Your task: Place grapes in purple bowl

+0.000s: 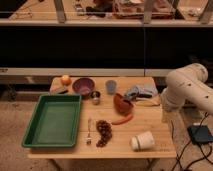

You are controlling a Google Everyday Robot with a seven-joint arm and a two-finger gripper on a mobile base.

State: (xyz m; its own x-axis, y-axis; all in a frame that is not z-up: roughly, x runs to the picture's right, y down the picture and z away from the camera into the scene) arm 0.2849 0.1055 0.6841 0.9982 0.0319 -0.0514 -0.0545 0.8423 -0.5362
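Note:
The grapes (104, 132) are a dark reddish-brown bunch lying on the wooden table (150, 150) near its front edge, just right of a fork (89, 131). The purple bowl (83, 86) stands upright at the back of the table, left of centre, and looks empty. My white arm (186, 90) hangs over the table's right edge, well to the right of the grapes. My gripper hangs part open below the arm's bulky links.
A green tray (35, 137) fills the left side. An orange (65, 79), a steel cup (95, 96), a grey-blue cup (111, 86), a reddish-brown bowl (122, 103), a carrot (123, 119), a cloth (140, 91) and a tipped white cup (143, 141) share the table.

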